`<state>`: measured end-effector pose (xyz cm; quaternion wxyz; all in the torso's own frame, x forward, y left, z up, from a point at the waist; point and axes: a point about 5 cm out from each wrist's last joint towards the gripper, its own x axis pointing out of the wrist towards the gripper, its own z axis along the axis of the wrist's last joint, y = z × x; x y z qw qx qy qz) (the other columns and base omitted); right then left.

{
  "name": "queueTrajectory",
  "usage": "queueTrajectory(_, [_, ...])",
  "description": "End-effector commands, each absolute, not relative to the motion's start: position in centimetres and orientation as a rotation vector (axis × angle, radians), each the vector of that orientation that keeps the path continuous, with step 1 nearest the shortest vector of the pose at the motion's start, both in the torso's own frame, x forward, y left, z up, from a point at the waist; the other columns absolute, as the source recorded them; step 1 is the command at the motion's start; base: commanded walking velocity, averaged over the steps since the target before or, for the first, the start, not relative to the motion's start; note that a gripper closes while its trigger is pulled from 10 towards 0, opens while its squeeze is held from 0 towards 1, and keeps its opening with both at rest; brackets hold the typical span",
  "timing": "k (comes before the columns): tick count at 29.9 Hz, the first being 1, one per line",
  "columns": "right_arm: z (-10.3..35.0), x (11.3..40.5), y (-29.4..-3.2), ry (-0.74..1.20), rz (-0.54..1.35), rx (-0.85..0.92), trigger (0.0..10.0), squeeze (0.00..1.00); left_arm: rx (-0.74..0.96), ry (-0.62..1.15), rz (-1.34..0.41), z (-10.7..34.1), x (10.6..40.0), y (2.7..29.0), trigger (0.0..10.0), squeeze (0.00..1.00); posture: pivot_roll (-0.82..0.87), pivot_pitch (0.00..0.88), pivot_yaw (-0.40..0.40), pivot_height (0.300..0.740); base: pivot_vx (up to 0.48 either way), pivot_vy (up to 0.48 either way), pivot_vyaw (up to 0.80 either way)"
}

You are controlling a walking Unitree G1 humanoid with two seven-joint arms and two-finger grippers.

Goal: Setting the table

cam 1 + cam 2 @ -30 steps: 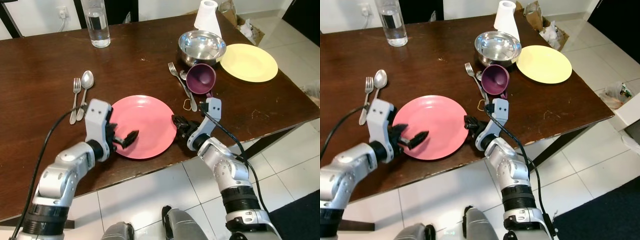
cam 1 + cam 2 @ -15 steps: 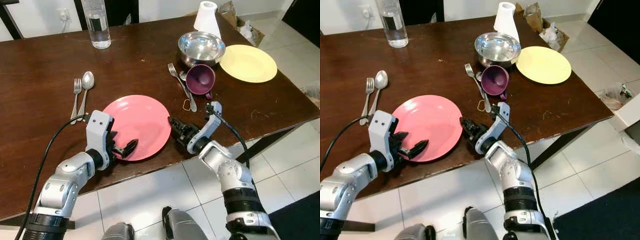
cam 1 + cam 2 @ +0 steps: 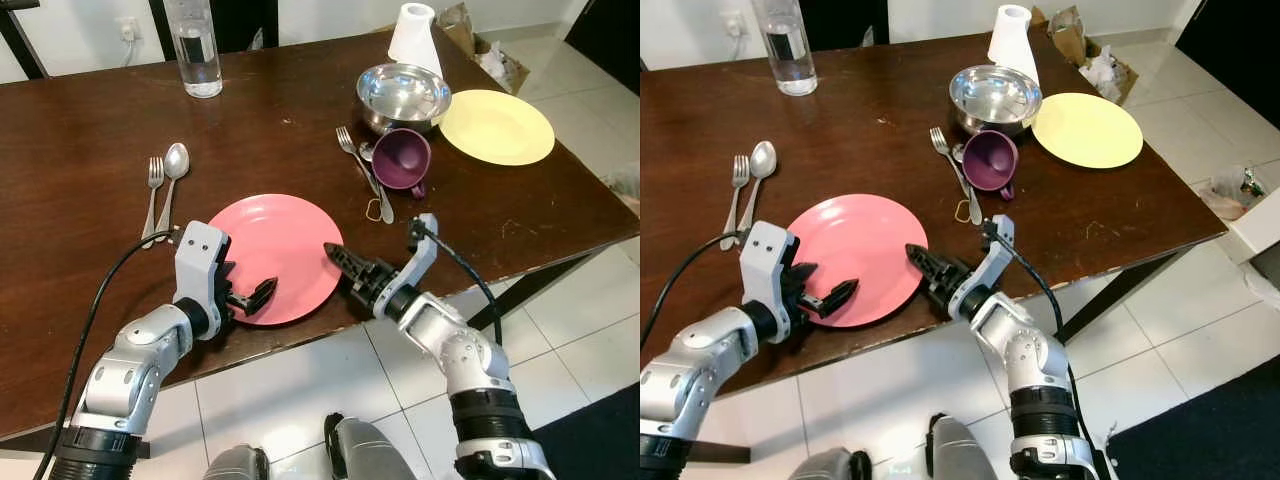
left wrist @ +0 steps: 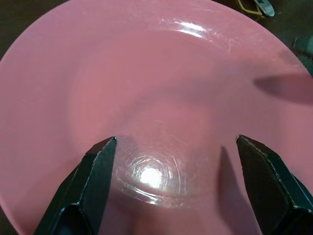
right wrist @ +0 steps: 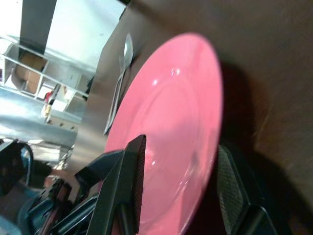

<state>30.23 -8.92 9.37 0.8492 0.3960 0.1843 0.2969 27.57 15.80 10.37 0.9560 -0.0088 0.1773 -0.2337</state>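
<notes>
A pink plate [image 3: 272,250] lies on the dark wooden table [image 3: 90,240], close to its near edge. My left gripper [image 3: 258,292] is open and hovers over the plate's near-left part; in the left wrist view its fingers [image 4: 100,166] stand wide apart above the pink plate [image 4: 161,88]. At the plate's right rim is my right gripper [image 3: 338,257], also open. In the right wrist view one finger [image 5: 124,191] lies over the pink plate [image 5: 171,112] and the other sits outside the rim. A fork [image 3: 152,195] and spoon [image 3: 172,170] lie left of the plate.
A purple cup [image 3: 402,158] stands upright beside a second fork and spoon [image 3: 360,165]. Behind it are a steel bowl [image 3: 403,92], a yellow plate [image 3: 497,125] and a paper roll [image 3: 414,35]. A water bottle [image 3: 195,45] stands far left. Tiled floor lies below the near edge.
My right gripper has swung left and its fingertips now reach the plate's right rim. The plate has shifted slightly left. My left gripper has barely moved.
</notes>
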Motion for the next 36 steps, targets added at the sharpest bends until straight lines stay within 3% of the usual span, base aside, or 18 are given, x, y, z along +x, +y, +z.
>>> queueTrajectory(1, [8.4,29.7,-8.2,0.442,0.63,0.861,10.0,0.0,-0.029,0.513,-0.448,7.3,26.2,16.3,10.0,0.0,-0.1,0.092,-0.007,0.74,0.0,0.0,0.0])
queueTrajectory(12, [7.5,29.2,-6.0,0.512,0.65,0.899,10.0,0.0,-0.048,0.577,-0.428,5.4,24.1,17.3,10.0,0.0,-0.1,0.096,-0.013,0.74,0.0,0.0,0.0])
queueTrajectory(14, [8.1,29.2,-5.3,0.51,0.679,0.938,9.5,0.0,-0.052,0.585,-0.427,5.0,24.0,17.3,10.0,0.0,-0.1,0.096,-0.014,0.74,0.0,0.0,0.0])
queueTrajectory(15, [8.4,29.1,-4.8,0.509,0.707,0.971,0.5,0.0,-0.054,0.591,-0.421,4.8,23.8,17.4,10.0,0.0,-0.1,0.096,-0.018,0.74,0.0,0.0,0.0])
queueTrajectory(17, [8.5,29.0,-4.5,0.511,0.724,0.969,0.0,0.0,-0.055,0.594,-0.418,4.7,23.7,17.5,10.0,0.0,-0.1,0.096,-0.018,0.74,0.0,0.0,0.0])
queueTrajectory(30, [10.2,28.4,-3.8,0.429,0.814,0.921,0.0,0.0,-0.059,0.589,-0.421,4.3,23.8,17.4,10.0,0.0,-0.11,0.094,-0.023,0.74,0.0,0.0,0.0])
queueTrajectory(36, [10.2,28.8,-4.9,0.374,0.753,0.851,0.0,0.0,-0.084,0.422,-0.452,7.5,25.6,16.8,10.0,0.0,-0.11,0.094,-0.022,0.74,0.0,0.0,0.0])
